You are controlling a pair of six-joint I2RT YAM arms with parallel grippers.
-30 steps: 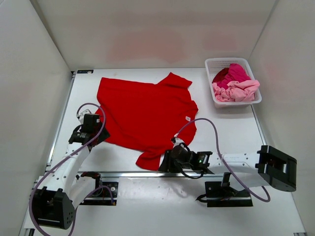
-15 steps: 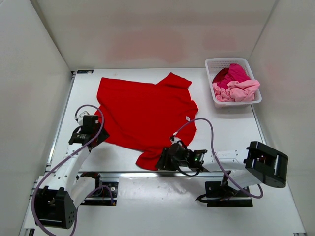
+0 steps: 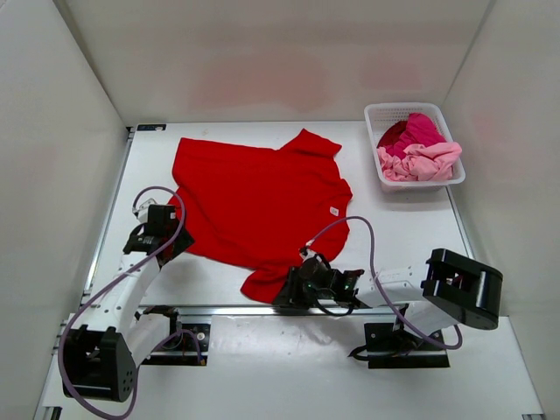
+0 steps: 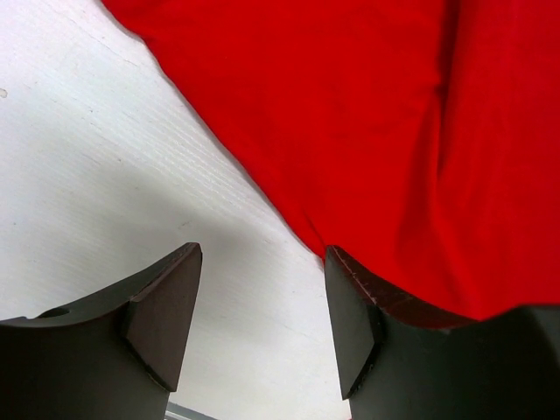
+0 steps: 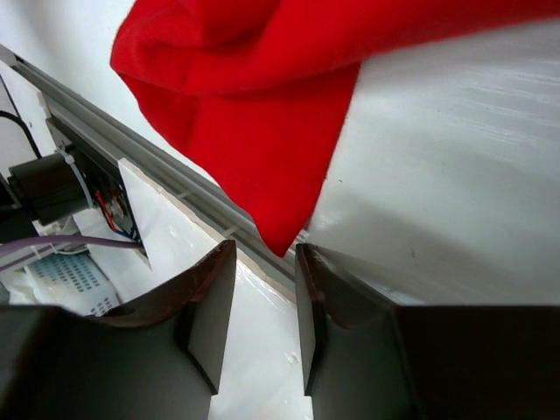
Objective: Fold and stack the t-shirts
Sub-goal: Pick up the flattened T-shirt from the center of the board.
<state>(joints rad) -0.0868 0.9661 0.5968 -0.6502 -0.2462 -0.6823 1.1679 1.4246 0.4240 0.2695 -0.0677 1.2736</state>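
A bright red t-shirt [image 3: 258, 201] lies spread on the white table, its small white neck label [image 3: 333, 211] at the right. My left gripper [image 3: 168, 236] is open at the shirt's left edge; in the left wrist view [image 4: 262, 324] its right finger [image 4: 354, 319] hovers above the cloth edge [image 4: 376, 131], with bare table between the jaws. My right gripper [image 3: 284, 296] is open at the shirt's near corner; in the right wrist view [image 5: 262, 324] the red corner tip [image 5: 280, 241] hangs just ahead of the jaws. Magenta and pale pink shirts [image 3: 418, 149] lie in the basket.
A white lattice basket [image 3: 411, 184] stands at the table's back right. A metal rail [image 3: 262, 311] runs along the table's near edge, close under my right gripper. White walls close in the left, right and back sides.
My right arm has slid left along the near edge, bringing its gripper to the shirt's near corner. My left gripper has barely moved.
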